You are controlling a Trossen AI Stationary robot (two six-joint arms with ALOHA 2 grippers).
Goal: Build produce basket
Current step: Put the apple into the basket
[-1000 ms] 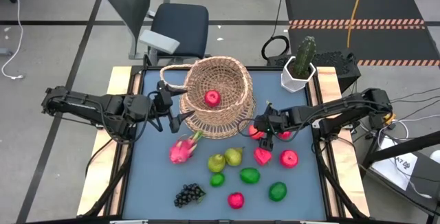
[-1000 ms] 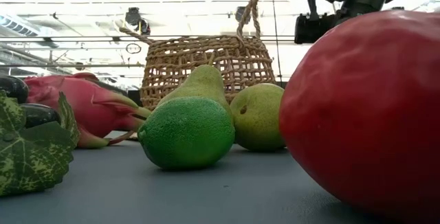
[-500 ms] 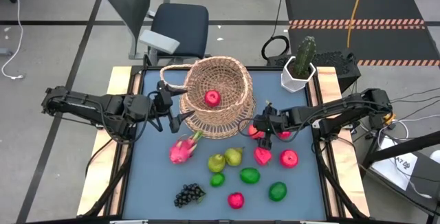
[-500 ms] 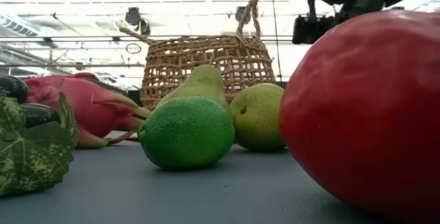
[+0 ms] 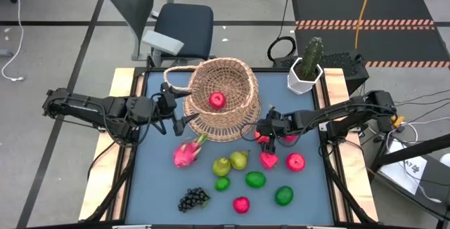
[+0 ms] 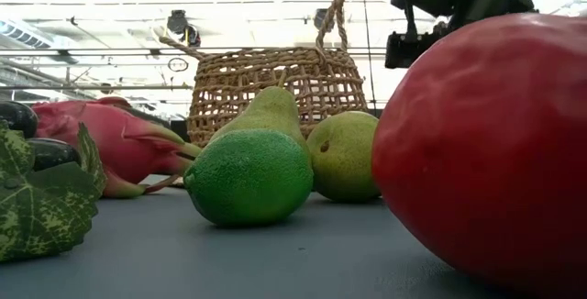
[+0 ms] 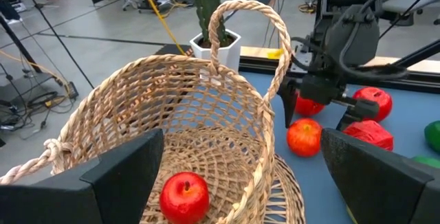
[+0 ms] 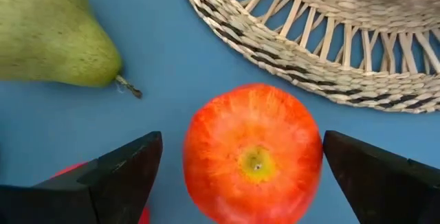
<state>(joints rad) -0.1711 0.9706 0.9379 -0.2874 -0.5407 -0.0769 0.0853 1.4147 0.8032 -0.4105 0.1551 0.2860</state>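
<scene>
Right hand (image 5: pixel 264 135) has slid left over the last second, fingers spreading wide over an apple (image 8: pixel 253 154) right of centre (not gripped yet). We judge pickup next. Basket (image 5: pixel 223 97), upper centre, holds one apple; left hand (image 5: pixel 177 119) released beside it.

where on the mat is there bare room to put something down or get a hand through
Bare blue mat runs along the left edge, from the dragon fruit down past the grape bunch. A smaller patch lies at the near right corner, beyond the green round. It is crowded in the middle, between the basket and the pears, where the open right gripper hangs over an apple.
</scene>
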